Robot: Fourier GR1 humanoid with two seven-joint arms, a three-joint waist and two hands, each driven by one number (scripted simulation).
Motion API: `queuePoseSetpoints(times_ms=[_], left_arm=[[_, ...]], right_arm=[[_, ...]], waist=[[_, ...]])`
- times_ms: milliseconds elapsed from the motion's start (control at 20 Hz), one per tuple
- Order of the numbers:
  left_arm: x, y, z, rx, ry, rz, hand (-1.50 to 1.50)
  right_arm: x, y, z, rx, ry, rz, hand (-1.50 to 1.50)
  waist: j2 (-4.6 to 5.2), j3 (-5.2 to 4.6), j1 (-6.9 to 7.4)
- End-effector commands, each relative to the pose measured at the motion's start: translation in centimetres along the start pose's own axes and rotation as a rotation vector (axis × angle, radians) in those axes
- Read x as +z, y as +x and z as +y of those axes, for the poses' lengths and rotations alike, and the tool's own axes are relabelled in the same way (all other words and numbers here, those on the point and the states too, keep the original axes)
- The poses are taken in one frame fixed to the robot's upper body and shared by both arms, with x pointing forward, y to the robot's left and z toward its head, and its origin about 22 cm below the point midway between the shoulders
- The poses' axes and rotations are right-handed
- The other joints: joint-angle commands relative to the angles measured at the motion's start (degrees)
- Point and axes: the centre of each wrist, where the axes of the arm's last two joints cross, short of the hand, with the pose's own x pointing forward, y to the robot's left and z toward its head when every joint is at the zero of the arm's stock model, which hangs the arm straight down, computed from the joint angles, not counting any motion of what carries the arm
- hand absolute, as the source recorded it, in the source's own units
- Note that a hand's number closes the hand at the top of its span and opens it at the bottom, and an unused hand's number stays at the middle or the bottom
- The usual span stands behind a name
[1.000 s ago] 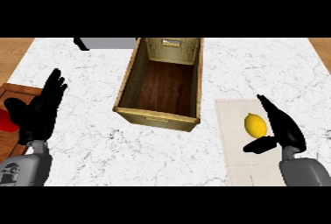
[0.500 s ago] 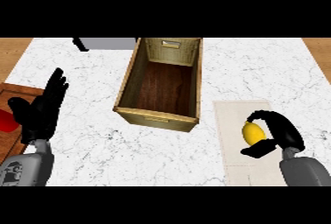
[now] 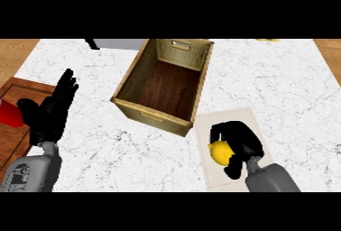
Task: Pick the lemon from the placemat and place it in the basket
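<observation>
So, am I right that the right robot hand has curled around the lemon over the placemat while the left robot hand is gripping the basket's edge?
Not quite. In the head view the left robot hand grips nothing: it is open, fingers up, over the counter, apart from the basket. The rest holds: the right robot hand is curled around the lemon over the placemat.

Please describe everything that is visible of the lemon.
The lemon is bright yellow, smooth and oval. Only its left part shows; the right hand curls round it and hides the rest. It is over the pale placemat, near the basket's front right corner. Whether it touches the placemat cannot be told.
</observation>
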Motion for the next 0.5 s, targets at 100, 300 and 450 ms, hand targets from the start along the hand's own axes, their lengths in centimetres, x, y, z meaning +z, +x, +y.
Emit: queuePoseSetpoints(times_ms=[100, 300, 450], left_arm=[[-0.3, 0.3, -1.0, -0.004, -0.032, -0.015, 0.0], [-0.6, 0.5, -0.6, -0.005, -0.018, -0.004, 0.0], [-0.5, 0.3, -0.6, -0.005, -0.018, 0.007, 0.0]], right_arm=[[1.8, 10.0, 6.7, -0.117, 0.143, -0.216, 1.5], [4.5, 13.1, 7.9, -0.293, 0.075, -0.269, 1.5], [7.1, 15.9, 8.5, -0.422, -0.015, -0.373, 1.5]], waist=[[1.64, 2.79, 2.47], [1.53, 2.95, 1.39], [1.27, 2.93, 1.0]])
